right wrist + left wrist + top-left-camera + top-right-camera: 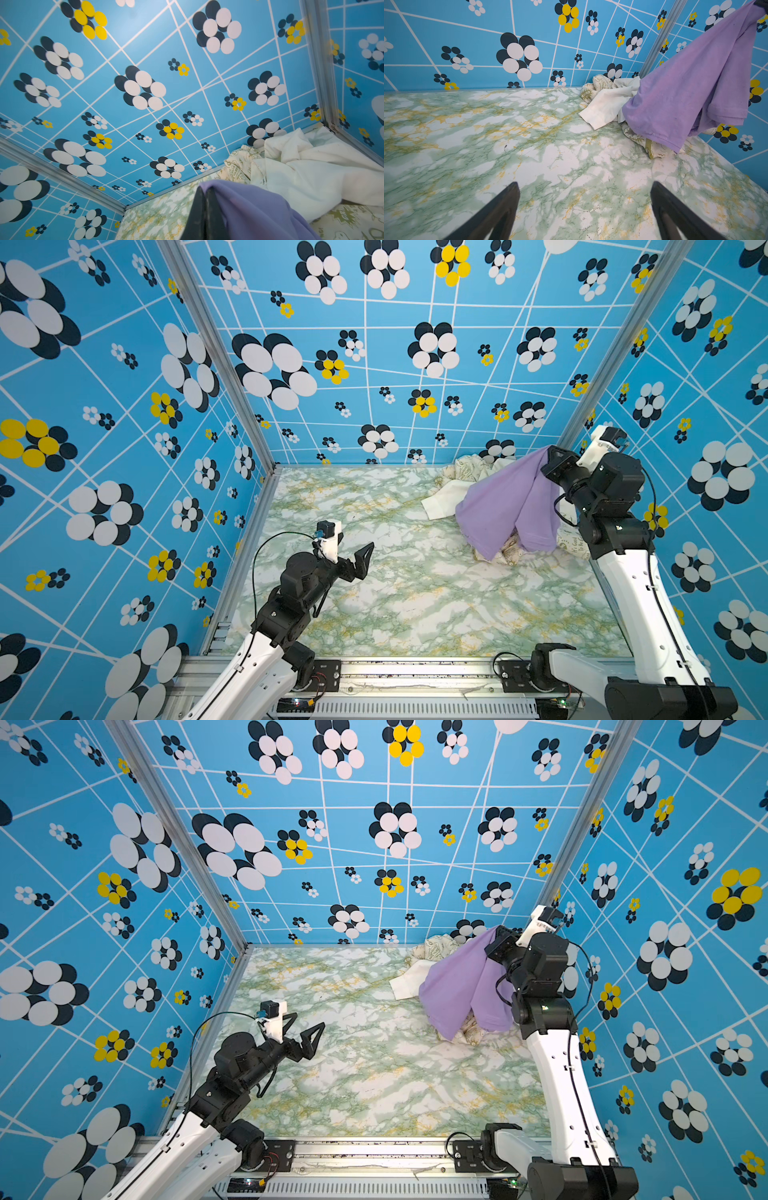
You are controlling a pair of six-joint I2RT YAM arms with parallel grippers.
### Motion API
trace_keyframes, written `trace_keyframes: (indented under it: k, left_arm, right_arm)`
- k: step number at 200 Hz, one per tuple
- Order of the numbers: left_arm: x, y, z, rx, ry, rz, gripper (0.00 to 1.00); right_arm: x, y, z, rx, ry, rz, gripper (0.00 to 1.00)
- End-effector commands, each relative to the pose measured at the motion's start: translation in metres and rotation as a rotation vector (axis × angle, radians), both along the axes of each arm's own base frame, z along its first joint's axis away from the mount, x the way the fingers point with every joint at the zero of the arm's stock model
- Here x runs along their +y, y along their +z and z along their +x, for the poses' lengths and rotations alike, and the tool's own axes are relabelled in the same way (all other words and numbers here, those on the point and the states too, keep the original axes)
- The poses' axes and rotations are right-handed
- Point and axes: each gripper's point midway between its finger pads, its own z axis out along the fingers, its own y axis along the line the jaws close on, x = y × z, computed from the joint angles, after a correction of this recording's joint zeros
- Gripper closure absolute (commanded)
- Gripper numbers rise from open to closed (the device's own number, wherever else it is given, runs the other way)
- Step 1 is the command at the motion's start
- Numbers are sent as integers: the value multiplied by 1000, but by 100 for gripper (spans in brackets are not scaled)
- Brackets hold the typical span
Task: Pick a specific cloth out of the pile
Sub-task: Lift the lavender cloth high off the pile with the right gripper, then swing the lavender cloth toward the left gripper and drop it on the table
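1. Where poised high near the far right corner of the bench, grips the cloth by an upper fold, with the fingers of the right gripper pressed together on the fabric (clearest in the right wrist view, dark tips side by side with lavender bunched against them).
2. Hangs from that grip as a plain lavender drape, falling in two long lobes with hemmed lower edges.
3. Reaches down over the pile with those hems, covering its middle part in the top left view; touching the fabrics beneath or just above them, cannot tell.
4. Sits heaped in that same corner against the blue flowered walls: made up of a white cloth spilling toward the middle of the bench and a cream printed cloth bunched behind it and again under the lavender hem, with an olive strap showing at the near edge.
5. Hovers over the near left part of the bench, well apart from the pile and the cloth, with the left gripper aimed toward them and its fingers spread wide, only marbled bench surface between them in the left wrist view.
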Motion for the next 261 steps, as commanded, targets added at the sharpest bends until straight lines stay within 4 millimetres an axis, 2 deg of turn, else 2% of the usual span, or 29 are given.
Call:
trace_keyframes:
  k: [1, 36, 38, 42, 69, 77, 79, 83, 112, 133, 159, 184, 191, 193, 201, 219, 239, 261]
  left_arm:
    - [1, 4, -1, -21, 8, -19, 1]
    - [1, 5, 0, -24, 9, -26, 1]
    - [0, 5, -1, -23, 8, -27, 1]
    - [1, 5, 0, -24, 9, -27, 1]
    - [1, 7, -1, -25, 12, -35, 1]
    - [1, 8, -1, -27, 10, -37, 1]
    - [1, 8, -1, -27, 11, -37, 1]
    - [1, 9, -1, -27, 12, -39, 1]
    - [1, 12, 0, -31, 16, -50, 1]
    - [2, 13, 0, -31, 19, -53, 1]
    - [3, 14, -1, -30, 23, -50, 1]
    - [4, 15, -1, -32, 24, -48, 1]
    - [3, 15, -1, -31, 22, -48, 1]
    - [3, 15, -1, -31, 22, -48, 1]
    - [2, 15, -1, -29, 17, -47, 1]
    - [-3, 15, 1, -19, -6, -35, 1]
    - [-12, 12, 3, 11, -44, -13, 1]
    - [-25, 8, 7, 44, -93, 17, 1]
  right_arm:
    - [21, 49, 0, -149, 106, 31, 100]
    - [71, 60, 7, -168, 269, -16, 100]
    - [83, 61, 5, -169, 299, -19, 100]
    - [93, 61, 4, -168, 327, -29, 100]
    - [143, 57, 5, -148, 477, -79, 100]
    - [158, 47, 7, -122, 520, -91, 100]
    - [161, 57, 4, -144, 529, -94, 100]
    - [168, 59, 2, -147, 548, -101, 100]
    - [225, 42, -4, -99, 726, -145, 100]
    - [249, 14, -2, -15, 796, -191, 100]
    - [260, -39, -1, 114, 825, -287, 100]
    - [256, -101, -9, 261, 856, -399, 100]
    - [255, -112, -14, 284, 871, -432, 88]
    - [253, -126, -16, 317, 880, -445, 83]
    - [249, -147, -23, 367, 895, -496, 64]
    - [232, -173, -34, 451, 889, -598, 46]
    - [217, -180, -43, 466, 865, -675, 28]
    - [207, -168, -46, 404, 813, -702, 13]
